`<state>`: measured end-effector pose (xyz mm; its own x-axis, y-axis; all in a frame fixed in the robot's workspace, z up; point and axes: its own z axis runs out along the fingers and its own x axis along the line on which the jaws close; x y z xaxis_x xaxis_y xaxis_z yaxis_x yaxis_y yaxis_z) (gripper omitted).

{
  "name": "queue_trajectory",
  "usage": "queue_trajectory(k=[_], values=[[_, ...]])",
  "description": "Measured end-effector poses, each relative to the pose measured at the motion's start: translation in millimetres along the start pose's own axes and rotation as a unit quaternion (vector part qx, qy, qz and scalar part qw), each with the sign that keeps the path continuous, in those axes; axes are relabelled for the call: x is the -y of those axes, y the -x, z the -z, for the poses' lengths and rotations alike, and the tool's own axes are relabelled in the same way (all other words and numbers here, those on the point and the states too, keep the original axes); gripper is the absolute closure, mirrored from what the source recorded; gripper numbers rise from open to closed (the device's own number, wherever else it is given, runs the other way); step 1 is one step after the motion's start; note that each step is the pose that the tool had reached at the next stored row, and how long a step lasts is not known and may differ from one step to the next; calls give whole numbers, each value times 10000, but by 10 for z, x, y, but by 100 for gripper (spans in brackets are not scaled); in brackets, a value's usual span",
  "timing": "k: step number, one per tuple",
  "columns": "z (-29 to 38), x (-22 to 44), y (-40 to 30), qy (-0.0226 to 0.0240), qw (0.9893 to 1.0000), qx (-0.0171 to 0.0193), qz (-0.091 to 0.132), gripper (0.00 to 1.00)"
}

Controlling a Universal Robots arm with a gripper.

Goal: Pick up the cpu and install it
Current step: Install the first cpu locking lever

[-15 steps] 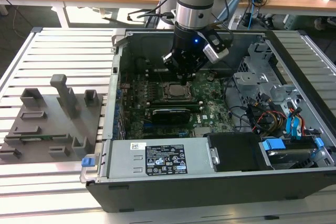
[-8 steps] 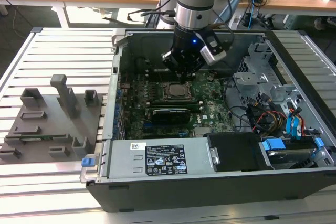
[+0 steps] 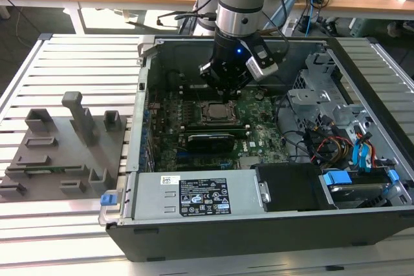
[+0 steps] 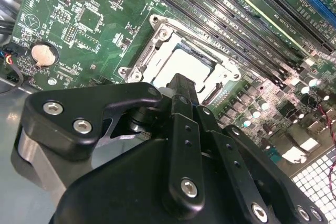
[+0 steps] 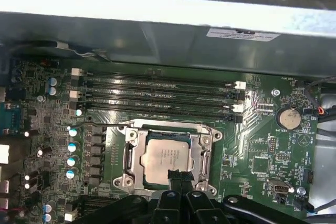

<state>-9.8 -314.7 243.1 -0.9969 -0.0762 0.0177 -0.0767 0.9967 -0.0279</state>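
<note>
Left of the computer case (image 3: pixel 123 205), grey blocks (image 3: pixel 58 153) sit on the slatted table (image 3: pixel 77 50). Inside the case, the cpu (image 5: pixel 167 157) lies flat in the socket (image 5: pixel 131 156) on the green board (image 3: pixel 259 134). The gripper (image 5: pixel 177 178) hangs just above the socket, its fingertips drawn together and holding nothing. Judging by this, the placing step looks done; the arm must lift clear without dragging the chip.

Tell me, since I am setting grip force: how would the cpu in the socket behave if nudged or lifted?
The cpu looks like a thin rigid plate, so probably stiff and light. Its smooth metal top may be slippery. Lying flat inside the socket frame, it likely won't slide, roll or tip.
</note>
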Motion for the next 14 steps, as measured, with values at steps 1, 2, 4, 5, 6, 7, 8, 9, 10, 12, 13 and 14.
queue_trajectory(k=[1,2,4,5,6,7,8,9,10,12,13,14], values=[[49,1,-1,0,10000,0,0,89],[92,3,-2,0,10000,0,0,89],[148,4,-3,0,10000,0,0,89],[188,5,-4,0,10000,0,0,89],[217,6,-4,0,10000,0,0,89],[238,7,-4,0,10000,0,0,89],[249,7,-4,0,10000,0,0,89],[260,7,-5,-1,10000,0,0,89],[268,7,-5,0,10000,0,0,89],[288,8,-5,-1,10000,0,0,89],[302,8,-5,-1,10000,0,0,89],[316,9,-6,-1,10000,0,0,89]])
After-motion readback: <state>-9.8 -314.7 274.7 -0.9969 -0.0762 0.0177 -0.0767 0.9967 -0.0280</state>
